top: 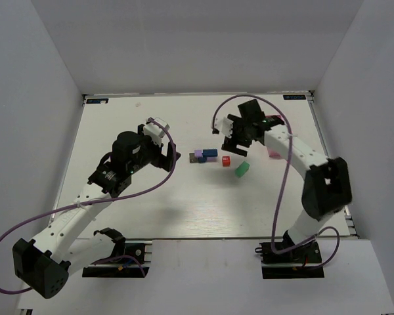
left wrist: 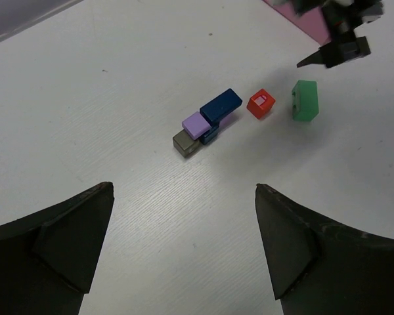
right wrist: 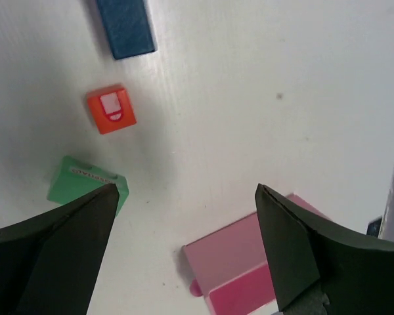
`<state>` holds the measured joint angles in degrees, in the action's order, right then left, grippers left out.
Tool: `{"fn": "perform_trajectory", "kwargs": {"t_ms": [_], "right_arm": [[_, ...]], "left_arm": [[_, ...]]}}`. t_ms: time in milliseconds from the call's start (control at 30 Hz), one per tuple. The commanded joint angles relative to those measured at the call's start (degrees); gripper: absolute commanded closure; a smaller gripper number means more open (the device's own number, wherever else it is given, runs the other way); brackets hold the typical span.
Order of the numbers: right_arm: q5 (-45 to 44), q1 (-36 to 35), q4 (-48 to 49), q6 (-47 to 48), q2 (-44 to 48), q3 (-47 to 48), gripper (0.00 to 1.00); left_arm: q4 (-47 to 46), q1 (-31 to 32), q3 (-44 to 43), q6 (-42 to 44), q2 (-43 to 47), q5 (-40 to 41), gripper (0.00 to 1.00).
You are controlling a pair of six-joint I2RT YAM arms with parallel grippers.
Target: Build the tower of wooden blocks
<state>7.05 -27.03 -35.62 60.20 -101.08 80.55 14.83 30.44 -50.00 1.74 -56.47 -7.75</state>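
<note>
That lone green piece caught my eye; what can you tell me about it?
The green block is small, chunky and matte, painted wood by its look. It lies alone on the white table, turned askew, close beside the red block but not touching it. Nothing holds it.

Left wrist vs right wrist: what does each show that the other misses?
Only left wrist: the purple block and dark grey block of the cluster, plus the open left tool. Only right wrist: the pink tray corner with its deeper-pink section. Both: blue block, red block, green block, some of the tray, and the open right tool.
</note>
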Motion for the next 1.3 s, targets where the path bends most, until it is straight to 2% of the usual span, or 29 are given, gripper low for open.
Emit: {"fn": "perform_trajectory", "kwargs": {"t_ms": [0, 100, 167, 200, 233, 267, 300, 333, 367, 433, 467, 533, 567, 600, 667, 700, 767, 800, 867, 967, 1067, 1167, 1267], "right_arm": [[1.6, 1.4, 11.7, -14.5, 11.1, -4.0, 0.10], [7.6, 2.5, 12.5, -20.0, 16.2, -8.4, 0.10], [10.5, 3.0, 11.4, -21.9, 18.0, -9.3, 0.22], [12.4, 3.2, 9.8, -22.3, 18.2, -9.6, 0.32], [13.4, 3.4, 9.5, -22.3, 19.3, -10.5, 0.53], [14.1, 3.7, 9.3, -22.3, 19.6, -11.1, 0.65], [14.6, 4.0, 9.2, -22.2, 20.0, -12.8, 0.85], [15.0, 4.4, 8.8, -21.9, 20.4, -13.1, 0.95], [16.7, 4.5, 7.8, -20.8, 20.8, -13.7, 1.00], [17.8, 4.7, 5.2, -18.6, 20.6, -13.6, 1.00], [20.4, 4.9, 4.2, -16.6, 20.1, -13.5, 1.00], [21.5, 4.8, 1.9, -15.2, 19.3, -12.8, 1.00], [21.7, 4.8, 1.7, -15.0, 18.9, -12.6, 0.97], [21.7, 4.6, 1.3, -15.1, 17.6, -12.4, 0.83], [21.5, 4.5, 1.3, -14.9, 16.4, -12.1, 0.49], [21.4, 4.5, 1.3, -14.5, 15.8, -11.9, 0.46], [21.3, 4.4, 1.9, -14.3, 14.9, -12.5, 0.48], [21.9, 4.4, 1.8, -13.7, 14.3, -12.5, 0.50], [22.1, 4.4, 2.2, -12.2, 13.4, -12.9, 0.56], [23.2, 4.4, 2.5, -9.4, 11.9, -13.1, 0.63], [23.4, 4.4, 2.7, -6.7, 10.6, -13.1, 0.63], [22.1, 4.5, 3.6, -5.0, 9.0, -11.1, 0.62], [22.4, 4.7, 1.9, -3.0, 5.7, -8.3, 0.56]], "left_arm": [[-1.3, -0.2, 0.9, 0.2, 0.6, 0.5, 0.00], [-2.9, -0.2, 2.2, -0.9, 0.6, 0.5, 0.00], [-3.9, -0.2, 3.1, -1.5, 0.6, 1.5, 0.00], [-3.9, -0.2, 3.8, -2.3, 0.0, 2.3, 0.00], [-3.9, -0.2, 3.8, -2.3, -0.7, 3.3, 0.00], [-3.9, -0.2, 3.8, -2.3, -0.7, 3.9, 0.00], [-2.6, -0.2, 2.7, -2.3, -1.6, 4.4, 0.00], [-1.9, -0.2, 2.1, -2.3, -2.2, 5.2, 0.00], [-0.8, -0.2, 1.1, -2.8, -2.9, 5.2, 0.05], [-0.2, -0.2, 0.3, -2.8, -3.5, 6.5, 0.17], [-0.2, -0.2, 0.3, -2.8, -4.0, 6.5, 0.37], [0.4, 0.3, -0.5, -2.8, -5.0, 8.3, 0.62], [0.9, 0.3, -1.2, -2.8, -5.7, 8.3, 0.71], [0.9, 0.3, -2.5, -2.2, -7.5, 8.3, 0.78], [2.6, 0.3, -4.1, -1.0, -9.5, 6.8, 0.76], [3.1, 0.3, -5.8, 0.3, -10.6, 5.0, 0.64], [4.2, 0.3, -7.9, 1.6, -13.2, 2.8, 0.44], [4.2, 0.3, -7.9, 2.2, -13.8, 2.2, 0.25], [4.2, 0.3, -8.5, 3.0, -14.8, 1.7, 0.17], [3.6, 0.3, -8.5, 3.7, -14.8, 1.7, 0.14], [3.3, 0.3, -7.4, 3.7, -12.5, 2.2, 0.14], [0.9, 0.3, -4.7, 2.7, -8.9, 0.9, 0.14], [1.4, 0.3, -4.1, 0.6, -7.4, 2.2, 0.14]]}}
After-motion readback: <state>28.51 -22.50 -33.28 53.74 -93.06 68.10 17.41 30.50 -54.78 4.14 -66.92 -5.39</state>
